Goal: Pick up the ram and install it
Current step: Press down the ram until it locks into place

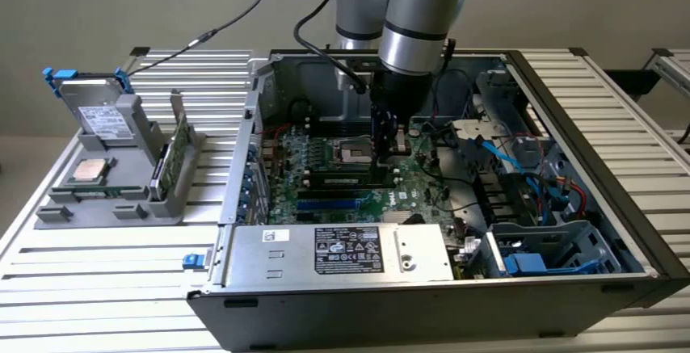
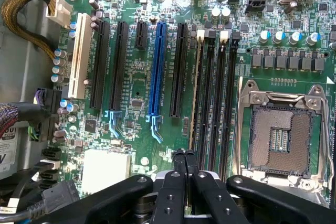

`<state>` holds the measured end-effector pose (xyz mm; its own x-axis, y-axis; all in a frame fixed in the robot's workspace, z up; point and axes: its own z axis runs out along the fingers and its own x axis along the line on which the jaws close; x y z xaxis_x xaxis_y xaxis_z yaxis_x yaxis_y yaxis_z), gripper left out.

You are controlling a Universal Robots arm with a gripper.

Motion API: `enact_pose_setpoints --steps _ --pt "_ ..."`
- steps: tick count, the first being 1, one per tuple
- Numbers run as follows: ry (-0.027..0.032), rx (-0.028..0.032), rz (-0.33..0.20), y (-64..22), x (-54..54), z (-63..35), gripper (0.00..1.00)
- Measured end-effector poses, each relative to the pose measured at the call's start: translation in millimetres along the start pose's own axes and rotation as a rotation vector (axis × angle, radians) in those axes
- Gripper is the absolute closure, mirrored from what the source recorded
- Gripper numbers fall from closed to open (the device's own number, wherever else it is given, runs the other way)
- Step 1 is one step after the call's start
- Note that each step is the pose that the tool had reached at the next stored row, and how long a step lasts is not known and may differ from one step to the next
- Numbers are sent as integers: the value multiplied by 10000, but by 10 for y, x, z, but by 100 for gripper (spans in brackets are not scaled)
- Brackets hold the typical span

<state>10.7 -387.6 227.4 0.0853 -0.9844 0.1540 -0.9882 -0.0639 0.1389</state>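
The ram (image 1: pixel 176 153), a thin green stick, stands on edge in a memory slot inside the case. My gripper (image 1: pixel 384 156) is down inside the open computer case (image 1: pixel 603 167), close to that stick. Its black fingertips (image 2: pixel 181 157) are pressed together over the end of the long black memory slots (image 2: pixel 215 103). I see nothing gripped between them. A pale thin strip runs along the slot nearest the tips; it is the ram.
The open processor socket (image 2: pixel 278 140) lies right beside the memory slots. Black and blue expansion slots (image 2: pixel 155 72) fill the board's other side. A silver power supply (image 1: pixel 345 252) sits at the case front, with blue cables (image 1: pixel 518 159) on the exterior view's right. A grey holder outside the case carries a silver processor chip (image 1: pixel 89 171).
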Motion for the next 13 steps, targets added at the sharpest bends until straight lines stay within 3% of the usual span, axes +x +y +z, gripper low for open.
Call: enact_pose_setpoints --steps 6,13 --pt "4 -1 -1 58 2 -25 90" --pt "7 3 3 202 -12 -8 90"
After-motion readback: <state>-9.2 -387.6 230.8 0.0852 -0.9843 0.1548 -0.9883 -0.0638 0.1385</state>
